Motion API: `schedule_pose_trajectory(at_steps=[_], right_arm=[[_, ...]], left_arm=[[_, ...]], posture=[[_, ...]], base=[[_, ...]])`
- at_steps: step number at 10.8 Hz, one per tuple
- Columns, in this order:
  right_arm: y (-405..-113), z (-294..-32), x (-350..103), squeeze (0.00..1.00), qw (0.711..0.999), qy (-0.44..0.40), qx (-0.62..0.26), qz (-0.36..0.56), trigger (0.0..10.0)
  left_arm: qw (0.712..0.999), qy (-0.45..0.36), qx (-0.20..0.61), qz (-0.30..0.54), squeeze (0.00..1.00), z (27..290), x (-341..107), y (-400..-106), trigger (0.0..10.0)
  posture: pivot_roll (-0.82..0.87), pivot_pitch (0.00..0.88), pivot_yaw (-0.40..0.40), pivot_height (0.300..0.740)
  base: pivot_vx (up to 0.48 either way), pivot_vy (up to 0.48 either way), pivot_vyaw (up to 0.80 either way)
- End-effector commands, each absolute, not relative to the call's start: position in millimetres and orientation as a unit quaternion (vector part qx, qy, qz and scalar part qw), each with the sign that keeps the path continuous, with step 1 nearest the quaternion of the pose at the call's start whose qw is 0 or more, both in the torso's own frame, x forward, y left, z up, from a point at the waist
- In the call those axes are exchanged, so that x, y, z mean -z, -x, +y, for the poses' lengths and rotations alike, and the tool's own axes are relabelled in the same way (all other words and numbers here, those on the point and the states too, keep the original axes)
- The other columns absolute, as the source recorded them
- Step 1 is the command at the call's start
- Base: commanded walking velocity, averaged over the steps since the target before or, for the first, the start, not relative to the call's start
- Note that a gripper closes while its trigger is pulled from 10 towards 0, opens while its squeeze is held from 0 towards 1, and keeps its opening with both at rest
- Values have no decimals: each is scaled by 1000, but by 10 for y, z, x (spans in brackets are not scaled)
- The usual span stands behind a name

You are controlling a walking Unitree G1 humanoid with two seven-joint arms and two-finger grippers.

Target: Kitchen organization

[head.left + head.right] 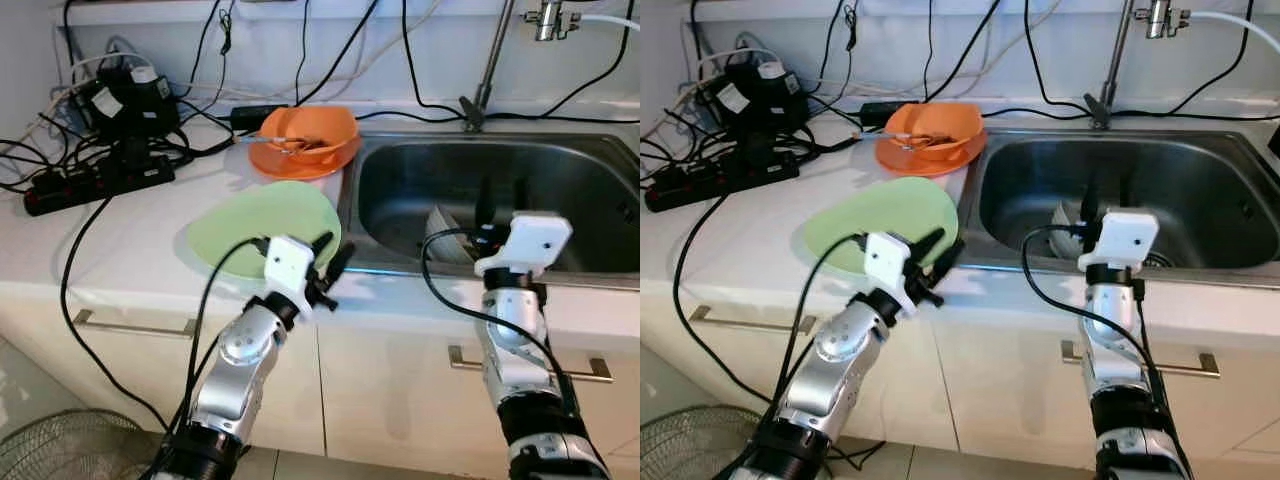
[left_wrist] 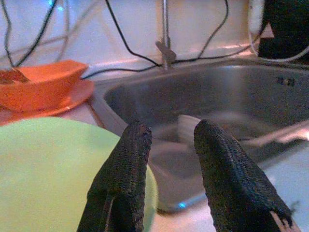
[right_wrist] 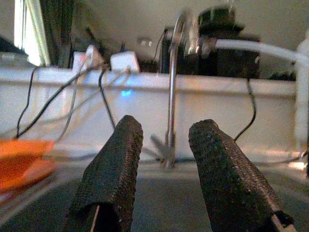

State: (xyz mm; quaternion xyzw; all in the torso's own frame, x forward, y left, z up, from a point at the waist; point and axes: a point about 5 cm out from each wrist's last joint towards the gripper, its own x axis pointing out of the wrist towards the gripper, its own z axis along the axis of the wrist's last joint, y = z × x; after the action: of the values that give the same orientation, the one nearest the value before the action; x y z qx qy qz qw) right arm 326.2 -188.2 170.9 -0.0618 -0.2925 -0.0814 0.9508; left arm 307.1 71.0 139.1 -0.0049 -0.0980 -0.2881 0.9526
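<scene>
I see a white worktop (image 1: 130, 250) with a green plate (image 1: 265, 225) beside the steel sink (image 1: 420, 180); left gripper (image 1: 335, 262) and right gripper (image 1: 502, 200) jaws both gape, empty.

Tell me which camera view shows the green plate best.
The left eye view: the whole green plate lies on the counter beside the sink, the open left gripper at its near edge. The right eye view matches. The left wrist view shows part, close up.
</scene>
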Motion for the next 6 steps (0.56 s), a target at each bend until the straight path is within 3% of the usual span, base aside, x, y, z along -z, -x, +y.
schedule_pose_trajectory(at_steps=[1, 3, 6], right_arm=[[-3242, -1855, -1770, 0, 948, 64, 84, -302, 10000], [-3130, -1826, -1849, 0, 942, 74, 80, -317, 10000], [-2987, -1781, -1508, 0, 961, 69, 79, -255, 10000]], left_arm=[[955, 1, 277, -105, 0, 738, -1414, -3100, 10000], [958, 3, 261, -115, 0, 757, -1450, -3122, 10000], [973, 6, 193, -130, 0, 910, -1484, -3204, 10000]], posture=[[24, 13, 86, 740], [18, 13, 87, 740], [9, 16, 89, 740]], base=[[0, 0, 0], [0, 0, 0], [0, 0, 0]])
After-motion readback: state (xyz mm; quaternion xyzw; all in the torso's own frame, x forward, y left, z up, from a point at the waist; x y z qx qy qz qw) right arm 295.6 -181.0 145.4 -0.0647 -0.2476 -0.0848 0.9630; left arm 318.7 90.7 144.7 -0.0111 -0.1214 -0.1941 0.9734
